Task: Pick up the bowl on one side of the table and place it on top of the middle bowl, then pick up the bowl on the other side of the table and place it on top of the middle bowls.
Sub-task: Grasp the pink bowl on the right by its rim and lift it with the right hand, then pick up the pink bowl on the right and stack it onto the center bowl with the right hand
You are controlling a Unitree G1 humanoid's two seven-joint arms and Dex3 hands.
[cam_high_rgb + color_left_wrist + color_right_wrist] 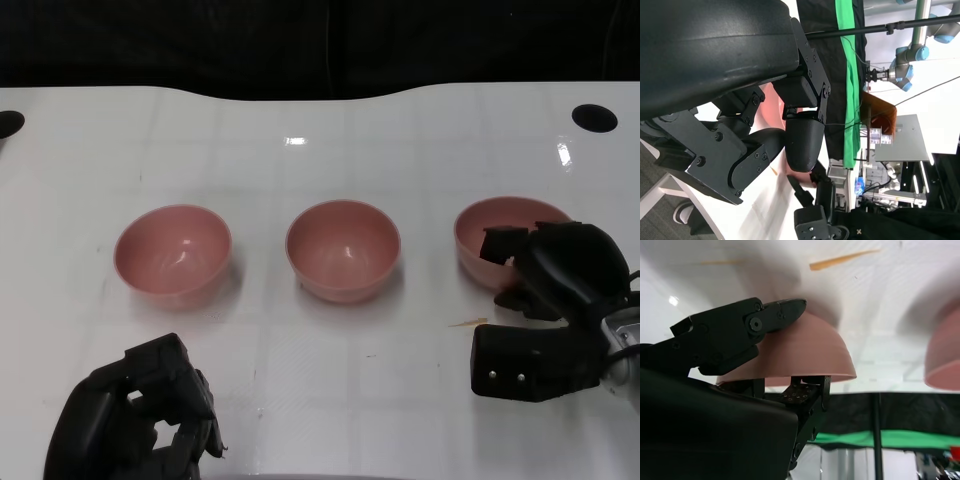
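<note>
Three pink bowls stand in a row on the white table (320, 380): the left bowl (172, 250), the middle bowl (343, 248) and the right bowl (500, 225). My right hand (560, 270) is at the right bowl's near rim, two fingers inside and the thumb outside. In the right wrist view its fingers (740, 332) pinch the wall of the right bowl (805, 352), which still sits on the table, and the middle bowl (945, 360) shows at the edge. My left hand (140, 420) hovers near the table's front, short of the left bowl, fingers curled in and holding nothing.
A thin orange sliver (467, 322) lies on the table just in front of the right bowl. Two black round holes (594, 117) (8, 123) sit near the far corners. A dark backdrop lies beyond the table's curved far edge.
</note>
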